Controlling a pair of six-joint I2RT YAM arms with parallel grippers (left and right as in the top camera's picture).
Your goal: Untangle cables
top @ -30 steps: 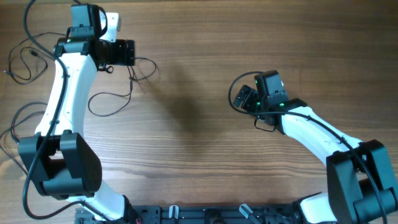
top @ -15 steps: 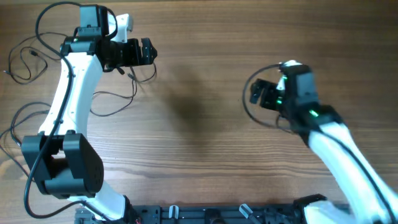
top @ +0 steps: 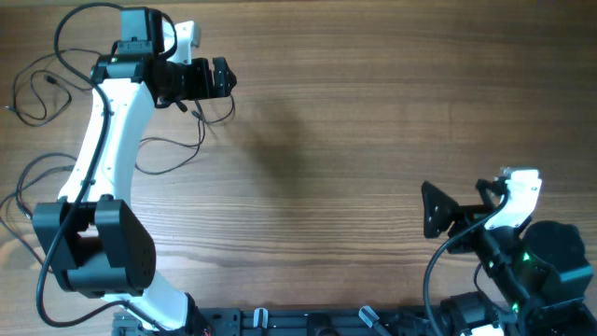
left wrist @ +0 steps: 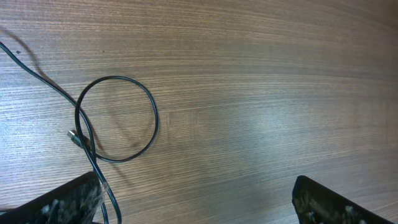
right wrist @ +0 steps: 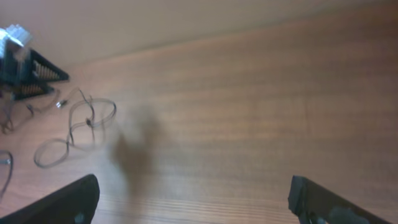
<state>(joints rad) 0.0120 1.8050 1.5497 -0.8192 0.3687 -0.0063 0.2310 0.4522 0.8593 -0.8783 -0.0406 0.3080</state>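
The left hand [top: 222,77] is spread wide with nothing between its fingers. It is poised well above the surface [top: 336,112], probably so it can close on the loop [left wrist: 118,118] lying just ahead of it. That loop is part of the cables [top: 168,154], which trail in loose curls along the far left, beside the left arm. The right hand [top: 429,210] is likewise spread and empty. Half a second ago it hung over the right middle. Now it sits pulled back to the near right corner, likely to clear room. The left hand has not moved since.
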